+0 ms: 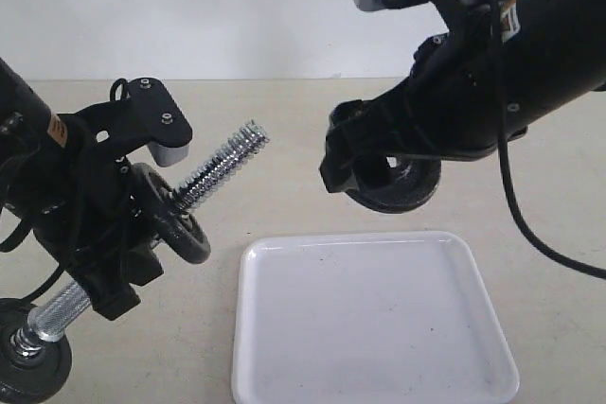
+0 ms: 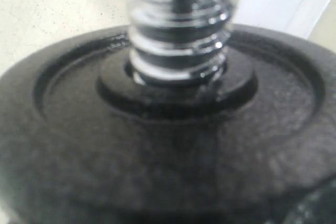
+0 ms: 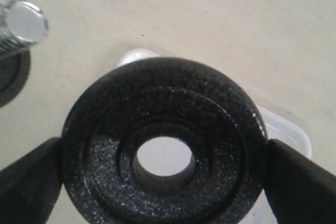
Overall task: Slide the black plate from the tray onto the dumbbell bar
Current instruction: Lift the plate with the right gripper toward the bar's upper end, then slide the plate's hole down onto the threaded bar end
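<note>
My right gripper (image 1: 379,163) is shut on the black plate (image 1: 409,192) and holds it tilted in the air over the far rim of the white tray (image 1: 379,328). In the right wrist view the plate (image 3: 210,124) sits between both fingers (image 3: 299,177), its centre hole unobstructed. My left gripper (image 1: 114,272) is shut on the dumbbell bar (image 1: 222,160), which tilts with its bare threaded end pointing up and right toward the plate, a gap between them. One black disc (image 1: 175,219) sits on the bar above the grip. The left wrist view shows mostly that disc (image 2: 157,156) and the thread (image 2: 181,30).
A second black disc (image 1: 33,361) with a collar is on the bar's lower end, near the table's front left. The tray holds nothing but a few dark specks. The bar's end (image 3: 23,22) shows at the edge of the right wrist view, off to one side of the plate.
</note>
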Robot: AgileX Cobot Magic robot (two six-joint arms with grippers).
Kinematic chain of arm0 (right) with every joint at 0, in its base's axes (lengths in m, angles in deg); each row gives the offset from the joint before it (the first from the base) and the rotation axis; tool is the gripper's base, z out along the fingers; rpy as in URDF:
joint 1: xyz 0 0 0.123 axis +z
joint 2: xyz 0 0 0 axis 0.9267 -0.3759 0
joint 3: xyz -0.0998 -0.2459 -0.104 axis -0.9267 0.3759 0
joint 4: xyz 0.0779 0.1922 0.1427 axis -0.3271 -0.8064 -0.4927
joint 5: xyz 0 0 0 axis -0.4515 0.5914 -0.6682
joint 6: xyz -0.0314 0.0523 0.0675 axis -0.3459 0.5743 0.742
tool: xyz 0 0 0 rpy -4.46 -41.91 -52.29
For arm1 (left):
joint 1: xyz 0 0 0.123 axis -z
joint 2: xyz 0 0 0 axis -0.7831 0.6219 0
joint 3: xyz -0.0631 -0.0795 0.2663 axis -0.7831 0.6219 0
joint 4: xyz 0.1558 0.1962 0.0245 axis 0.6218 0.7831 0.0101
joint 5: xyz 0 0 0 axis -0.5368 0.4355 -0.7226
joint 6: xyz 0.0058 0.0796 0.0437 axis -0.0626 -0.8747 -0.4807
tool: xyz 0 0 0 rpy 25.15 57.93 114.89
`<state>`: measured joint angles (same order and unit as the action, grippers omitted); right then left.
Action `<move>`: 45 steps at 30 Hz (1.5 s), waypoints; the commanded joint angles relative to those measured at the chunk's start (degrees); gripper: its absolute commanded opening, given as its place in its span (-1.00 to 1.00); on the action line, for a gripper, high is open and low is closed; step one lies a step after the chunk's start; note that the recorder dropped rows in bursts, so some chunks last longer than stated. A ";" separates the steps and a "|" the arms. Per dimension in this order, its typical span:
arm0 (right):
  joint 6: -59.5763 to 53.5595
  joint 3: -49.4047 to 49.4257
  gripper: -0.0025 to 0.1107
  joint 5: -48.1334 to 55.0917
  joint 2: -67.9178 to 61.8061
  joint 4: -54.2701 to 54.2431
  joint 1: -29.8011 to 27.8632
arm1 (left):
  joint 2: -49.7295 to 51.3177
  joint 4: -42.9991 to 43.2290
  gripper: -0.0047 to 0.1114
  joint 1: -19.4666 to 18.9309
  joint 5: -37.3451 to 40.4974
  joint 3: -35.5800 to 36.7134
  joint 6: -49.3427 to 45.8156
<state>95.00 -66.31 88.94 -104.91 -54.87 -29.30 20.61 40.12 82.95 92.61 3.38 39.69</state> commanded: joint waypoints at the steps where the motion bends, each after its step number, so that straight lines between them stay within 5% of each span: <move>1: -4.71 -2.98 -0.96 -2.72 1.24 -7.38 -0.27 | -2.81 -0.50 -0.84 0.25 -1.76 -1.99 -2.99; 14: -6.11 -4.72 -0.96 -2.84 1.24 -11.51 -0.27 | -2.81 -10.04 -0.84 0.25 -2.19 -1.99 -15.80; 45: -7.51 -4.72 -0.96 -4.53 1.24 -16.70 -0.27 | -2.81 -20.20 -0.84 0.25 -6.56 -1.99 -28.21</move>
<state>88.22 -70.11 86.87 -104.78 -70.00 -29.30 20.61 23.83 82.95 91.11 3.38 12.74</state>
